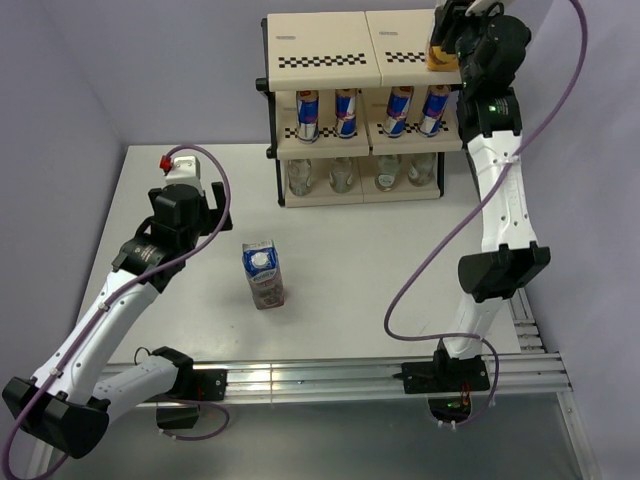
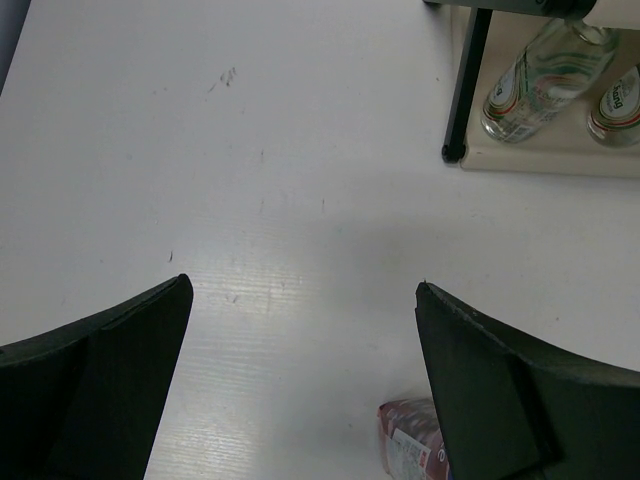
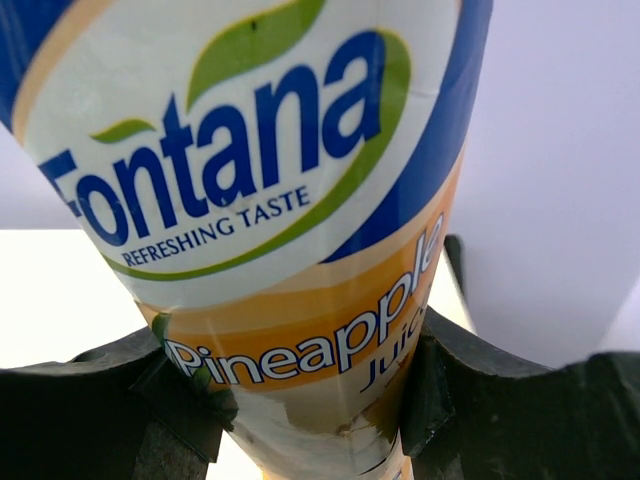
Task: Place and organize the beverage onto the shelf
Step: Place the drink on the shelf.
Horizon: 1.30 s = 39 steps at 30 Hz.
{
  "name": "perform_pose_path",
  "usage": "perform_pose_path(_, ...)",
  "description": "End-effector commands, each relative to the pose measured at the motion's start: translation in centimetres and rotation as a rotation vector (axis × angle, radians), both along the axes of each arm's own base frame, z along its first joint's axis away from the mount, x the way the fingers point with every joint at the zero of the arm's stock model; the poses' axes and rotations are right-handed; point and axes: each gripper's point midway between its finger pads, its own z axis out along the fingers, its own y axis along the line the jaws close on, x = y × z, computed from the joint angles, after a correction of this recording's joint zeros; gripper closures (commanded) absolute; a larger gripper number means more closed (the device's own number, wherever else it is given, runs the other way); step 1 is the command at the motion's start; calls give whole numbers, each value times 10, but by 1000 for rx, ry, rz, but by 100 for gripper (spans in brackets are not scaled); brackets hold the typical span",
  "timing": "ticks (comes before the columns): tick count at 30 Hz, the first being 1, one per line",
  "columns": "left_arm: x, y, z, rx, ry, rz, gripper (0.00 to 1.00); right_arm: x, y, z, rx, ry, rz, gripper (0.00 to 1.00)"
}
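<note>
Right end effector (image 3: 300,388): clamped on the lower body of the yellow carton (image 3: 260,200), one black finger on each side of it.
Yellow carton: a pineapple juice carton, held at the right end of the top board of the shelf (image 1: 330,50); whether its base touches the board cannot be told.
Left end effector (image 2: 302,290): jaws wide apart, holding nothing, over bare tabletop (image 1: 380,250) on the left side.
Purple carton (image 1: 263,274): stands on the tabletop with its white cap up, near of the shelf and just right of the left end effector, apart from it.
Cans (image 1: 308,115): four blue-and-silver ones upright in a row on the middle tier.
Bottles (image 1: 342,175): four clear ones upright in a row on the bottom tier.
Shelf: stands at the far side of the tabletop, right of centre.
</note>
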Motion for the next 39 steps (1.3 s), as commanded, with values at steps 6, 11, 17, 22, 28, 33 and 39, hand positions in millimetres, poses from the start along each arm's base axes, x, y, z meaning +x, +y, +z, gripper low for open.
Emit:
perform_pose_path(6, 3, 0, 5, -5, -32, -15, 1, -49, 3, 125, 19, -490, 72, 100)
perform_pose_path(11, 3, -2, 4, -10, -26, -32, 1, -17, 5, 93, -2, -389, 78, 100)
perform_pose_path(17, 4, -2, 4, -18, -26, -43, 1, 13, -1, 52, 51, -245, 61, 89)
perform_pose_path(22, 4, -3, 3, -21, -20, -48, 1, 34, -2, 24, 58, -165, 57, 71)
perform_pose_path(28, 5, -3, 1, -20, -14, -49, 1, 51, 1, 6, 32, -124, 72, 53)
perform_pose_path(33, 6, -4, 0, -23, -14, -54, 1, 59, 2, -3, 21, -111, 89, 47)
perform_pose_path(39, 7, -5, -1, -25, -9, -62, 0, 70, 7, -16, -6, -92, 121, 32)
